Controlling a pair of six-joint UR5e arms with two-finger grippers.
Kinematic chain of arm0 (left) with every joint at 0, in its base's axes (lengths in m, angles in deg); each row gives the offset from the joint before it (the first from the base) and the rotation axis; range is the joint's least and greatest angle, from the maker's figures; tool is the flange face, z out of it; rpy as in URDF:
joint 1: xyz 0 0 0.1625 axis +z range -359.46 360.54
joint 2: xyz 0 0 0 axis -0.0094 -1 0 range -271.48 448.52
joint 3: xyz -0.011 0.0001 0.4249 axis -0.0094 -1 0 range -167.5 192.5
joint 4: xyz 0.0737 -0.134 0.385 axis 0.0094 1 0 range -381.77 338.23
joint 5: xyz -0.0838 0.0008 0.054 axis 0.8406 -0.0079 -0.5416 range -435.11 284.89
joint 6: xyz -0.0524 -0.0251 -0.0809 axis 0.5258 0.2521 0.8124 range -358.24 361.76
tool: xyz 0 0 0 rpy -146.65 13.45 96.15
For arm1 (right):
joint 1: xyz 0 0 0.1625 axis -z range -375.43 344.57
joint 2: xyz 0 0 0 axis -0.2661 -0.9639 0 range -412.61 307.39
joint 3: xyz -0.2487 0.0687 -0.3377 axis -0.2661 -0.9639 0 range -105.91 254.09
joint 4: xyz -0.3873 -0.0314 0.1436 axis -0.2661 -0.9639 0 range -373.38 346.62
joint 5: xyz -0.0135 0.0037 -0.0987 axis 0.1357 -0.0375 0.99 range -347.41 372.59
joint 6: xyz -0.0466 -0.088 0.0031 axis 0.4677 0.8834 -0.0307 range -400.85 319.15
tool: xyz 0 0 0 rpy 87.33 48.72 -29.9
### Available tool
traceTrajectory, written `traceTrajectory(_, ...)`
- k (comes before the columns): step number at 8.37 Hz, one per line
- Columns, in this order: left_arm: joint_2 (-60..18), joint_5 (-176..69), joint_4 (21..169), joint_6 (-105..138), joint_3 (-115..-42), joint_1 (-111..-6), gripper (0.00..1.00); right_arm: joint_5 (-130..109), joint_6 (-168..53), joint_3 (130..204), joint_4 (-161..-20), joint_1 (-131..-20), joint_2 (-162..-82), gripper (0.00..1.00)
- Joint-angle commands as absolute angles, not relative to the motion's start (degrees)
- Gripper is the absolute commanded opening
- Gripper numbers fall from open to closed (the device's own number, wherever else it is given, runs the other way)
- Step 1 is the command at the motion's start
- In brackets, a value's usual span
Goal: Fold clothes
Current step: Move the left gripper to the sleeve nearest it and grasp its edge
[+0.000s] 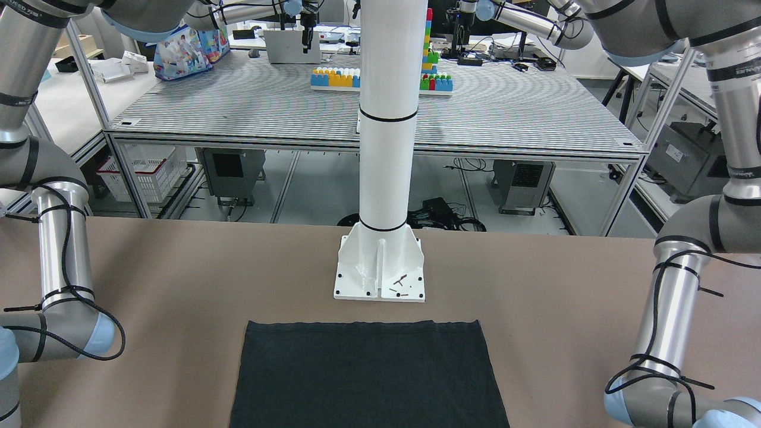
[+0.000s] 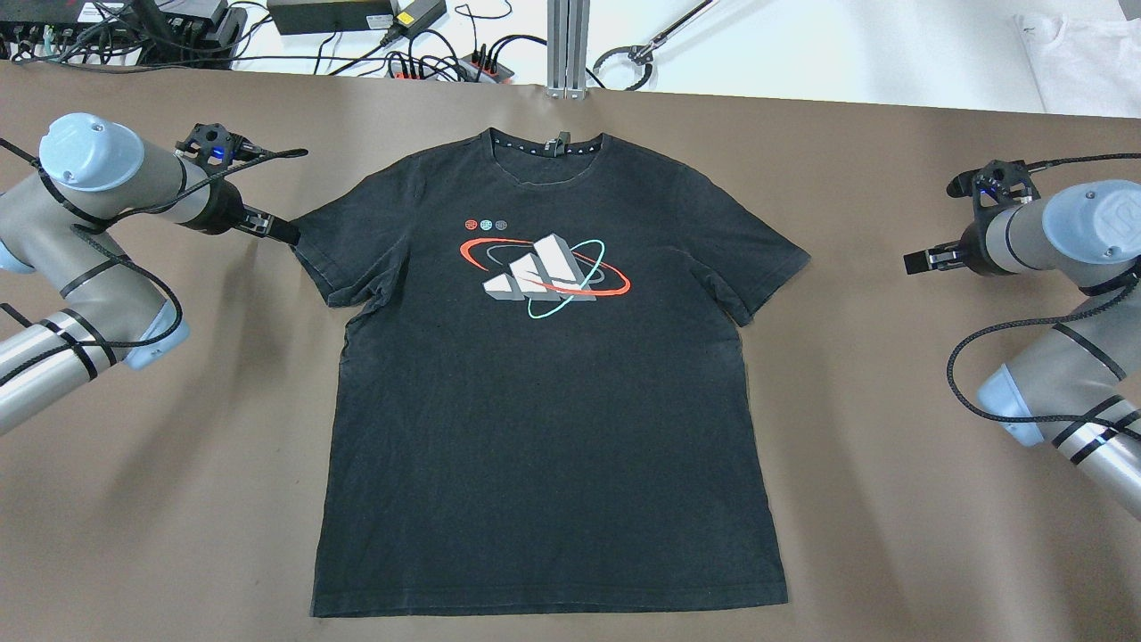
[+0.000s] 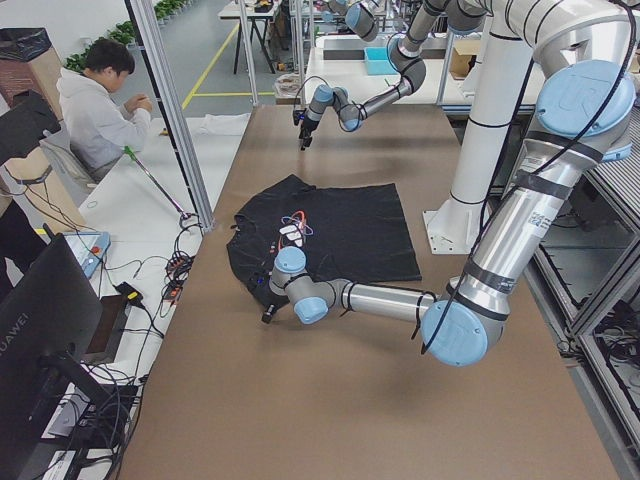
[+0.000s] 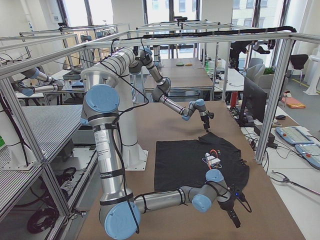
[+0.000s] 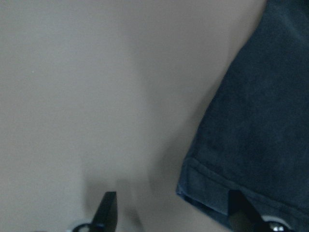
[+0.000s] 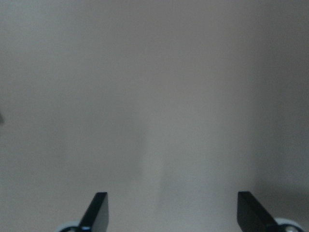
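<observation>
Nearest the lens, the left gripper (image 5: 174, 212), fingers apart, straddling the sleeve hem (image 5: 212, 195) of the black short-sleeved cotton T-shirt (image 2: 544, 383), seemingly set to pinch it. Shirt flat, print up, ready for folding. Right gripper (image 2: 918, 261) likewise spread, well clear of the opposite sleeve, over bare brown tabletop (image 2: 891, 499).

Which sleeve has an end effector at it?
The robot's-left sleeve: the left end effector sits open at its hem. The right end effector is well off the other sleeve.
</observation>
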State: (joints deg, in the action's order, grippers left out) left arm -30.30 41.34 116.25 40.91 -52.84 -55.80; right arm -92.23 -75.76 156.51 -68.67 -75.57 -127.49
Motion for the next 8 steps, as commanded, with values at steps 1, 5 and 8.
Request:
traceTrajectory(1, -31.2, 41.0, 116.3, 40.9, -52.1, -55.0, 0.53, -92.2, -75.8, 156.4, -68.7, -75.5, -127.5, 0.94)
traceTrajectory(5, -32.2, 41.0, 116.3, 41.0, -51.4, -55.0, 0.27, -92.0, -75.7, 156.3, -68.7, -75.4, -127.5, 0.94)
traceTrajectory(8, -32.2, 41.3, 116.3, 41.6, -51.6, -55.3, 0.00, -92.0, -75.8, 156.3, -68.7, -75.2, -127.5, 0.94)
